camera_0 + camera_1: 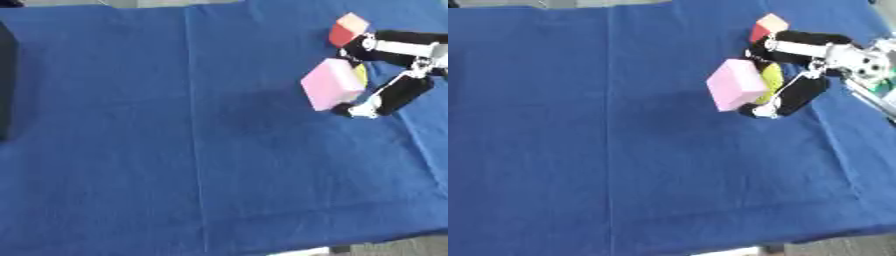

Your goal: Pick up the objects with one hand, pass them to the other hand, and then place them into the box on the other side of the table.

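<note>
Pink block (pixel 737 84) is sitting pinched between the curled fingers and thumb of the right hand (pixel 798 75), lifted off the blue cloth (pixel 175 150), presumably for passing leftward

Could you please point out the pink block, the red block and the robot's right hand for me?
pink block (pixel 735 84), right eye view, middle of its broad face.
red block (pixel 346 30), left eye view, its red side.
right hand (pixel 798 94), right eye view, a black finger.

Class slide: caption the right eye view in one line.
Right hand grips a pink block over blue cloth.
</note>
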{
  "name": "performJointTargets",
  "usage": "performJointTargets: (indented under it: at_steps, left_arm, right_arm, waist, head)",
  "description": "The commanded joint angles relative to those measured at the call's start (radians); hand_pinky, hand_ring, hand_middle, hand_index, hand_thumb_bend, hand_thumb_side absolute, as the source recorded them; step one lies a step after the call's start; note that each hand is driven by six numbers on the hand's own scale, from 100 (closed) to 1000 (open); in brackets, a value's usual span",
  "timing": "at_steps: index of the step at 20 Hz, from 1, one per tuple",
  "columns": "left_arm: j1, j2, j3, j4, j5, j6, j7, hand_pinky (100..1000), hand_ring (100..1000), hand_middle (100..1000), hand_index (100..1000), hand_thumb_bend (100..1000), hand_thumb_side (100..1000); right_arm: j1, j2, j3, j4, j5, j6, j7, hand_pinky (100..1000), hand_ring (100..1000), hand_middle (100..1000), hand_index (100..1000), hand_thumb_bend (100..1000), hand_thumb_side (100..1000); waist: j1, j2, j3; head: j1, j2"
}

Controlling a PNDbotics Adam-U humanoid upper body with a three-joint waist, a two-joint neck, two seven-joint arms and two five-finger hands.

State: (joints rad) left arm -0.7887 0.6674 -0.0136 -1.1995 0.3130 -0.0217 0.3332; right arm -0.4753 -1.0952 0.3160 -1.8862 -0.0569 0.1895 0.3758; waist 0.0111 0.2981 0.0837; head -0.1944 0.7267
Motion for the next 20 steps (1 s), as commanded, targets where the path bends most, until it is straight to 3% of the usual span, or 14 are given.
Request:
performJointTargets:
  at_steps: [1,10,20]
  left_arm:
    - [-0.009,0.048,-0.006,-0.056,-0.041,0.013,-0.019,858,853,805,853,431,712]
    - [-0.002,0.059,-0.056,-0.203,-0.100,0.083,-0.086,851,845,798,847,428,699]
    - [0.015,0.080,-0.111,-0.284,-0.143,0.153,-0.168,846,835,780,840,413,702]
  right_arm:
    - [-0.035,0.017,0.004,-0.007,0.019,0.038,-0.017,789,611,519,534,256,100]
    - [-0.110,0.162,0.046,0.037,0.076,0.085,-0.065,783,605,517,535,245,100]
    - [-0.170,0.295,0.060,0.072,0.130,0.116,-0.101,780,602,513,533,241,100]
  waist:
    - [-0.001,-0.029,0.003]
    - [0.003,-0.030,0.015]
    - [0.003,-0.035,0.016]
  head:
    - [0.004,-0.010]
    - [0.006,-0.007]
    - [0.017,-0.005]
